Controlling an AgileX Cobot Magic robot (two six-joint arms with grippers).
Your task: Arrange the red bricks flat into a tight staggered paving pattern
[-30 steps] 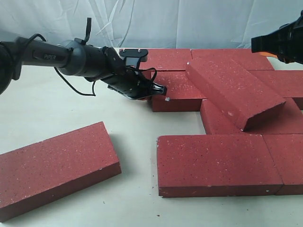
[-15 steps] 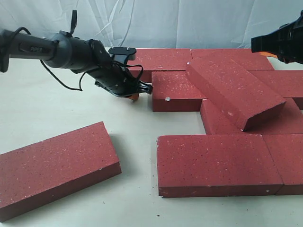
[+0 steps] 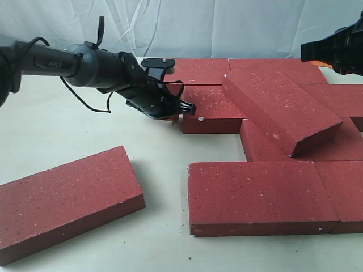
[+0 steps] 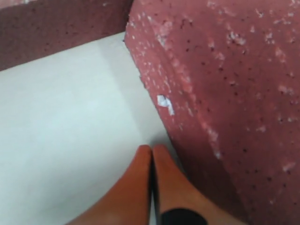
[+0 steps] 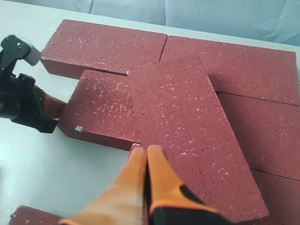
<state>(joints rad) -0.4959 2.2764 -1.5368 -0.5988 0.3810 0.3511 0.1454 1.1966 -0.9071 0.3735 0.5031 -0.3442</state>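
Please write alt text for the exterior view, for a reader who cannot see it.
The left end effector, shut, is at the left end of a flat red brick in the paving pattern. A tilted brick lies across its neighbours, and a loose brick sits apart at lower left on the table.

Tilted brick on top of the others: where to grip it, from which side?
Grip the tilted brick at its near end, which looks raised off the brick beneath, so top and underside seem reachable there. Pinch across the thickness, coming in from the front right; the right gripper, currently shut, sits on that side. Its width probably exceeds the jaws.
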